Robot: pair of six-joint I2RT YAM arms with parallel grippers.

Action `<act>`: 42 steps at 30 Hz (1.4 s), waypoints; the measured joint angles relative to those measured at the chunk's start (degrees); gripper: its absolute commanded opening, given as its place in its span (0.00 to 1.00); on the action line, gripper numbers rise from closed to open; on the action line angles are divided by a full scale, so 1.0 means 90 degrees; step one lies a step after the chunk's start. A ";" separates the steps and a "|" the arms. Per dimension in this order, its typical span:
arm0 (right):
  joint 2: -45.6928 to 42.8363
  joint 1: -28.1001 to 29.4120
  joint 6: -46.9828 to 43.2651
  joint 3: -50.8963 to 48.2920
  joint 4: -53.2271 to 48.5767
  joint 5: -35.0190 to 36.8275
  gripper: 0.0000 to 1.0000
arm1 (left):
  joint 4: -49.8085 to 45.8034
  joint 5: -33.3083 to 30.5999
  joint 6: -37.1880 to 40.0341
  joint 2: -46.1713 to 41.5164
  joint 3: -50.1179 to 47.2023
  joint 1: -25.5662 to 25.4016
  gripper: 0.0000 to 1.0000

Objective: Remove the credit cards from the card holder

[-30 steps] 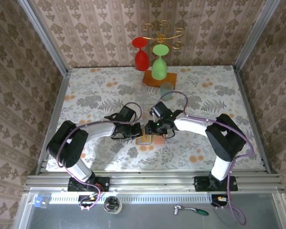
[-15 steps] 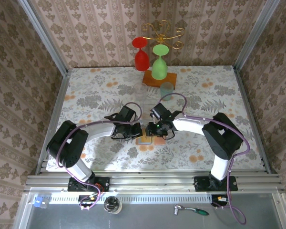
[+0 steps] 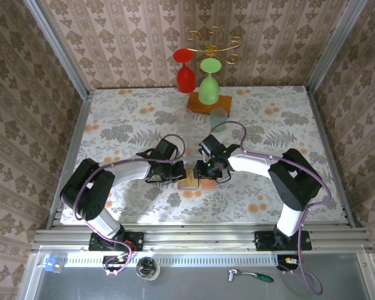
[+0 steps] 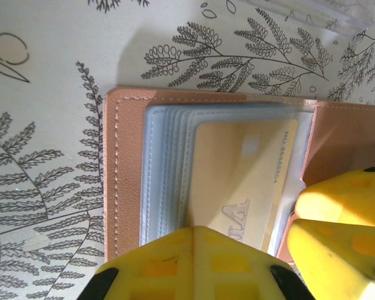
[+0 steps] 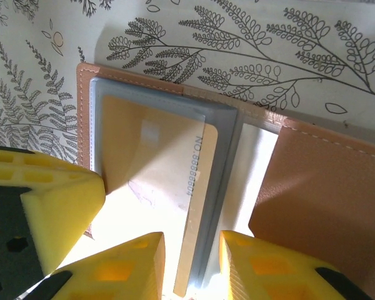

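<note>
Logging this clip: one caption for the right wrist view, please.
Right hand straddles the edge of an orange credit card in the open card holder on fern-print cloth.

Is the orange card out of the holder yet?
No, the card lies tucked in the pocket panels of the holder, in the left wrist view.

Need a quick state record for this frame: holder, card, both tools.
card holder: open, lying on the floral table, grey-blue sleeves facing up
card: pale orange, in the sleeves, not yet out
left tool: shut, over the holder's edge, seems to pin it
right tool: fingers either side of the card's edge; grip unclear
</note>
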 measured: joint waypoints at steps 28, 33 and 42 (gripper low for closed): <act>-0.0155 -0.0199 0.0386 -0.0233 0.0840 -0.0709 0.31 | 0.0044 0.0119 0.0053 0.0029 0.0044 0.0243 0.00; -0.0061 -0.0221 0.0391 -0.0233 0.0865 -0.0743 0.31 | 0.0046 0.0121 0.0051 0.0112 0.0032 0.0245 0.00; 0.0192 -0.0221 0.0522 -0.0362 0.1090 -0.0850 0.28 | 0.0121 0.0143 0.0051 0.0114 -0.0015 0.0245 0.00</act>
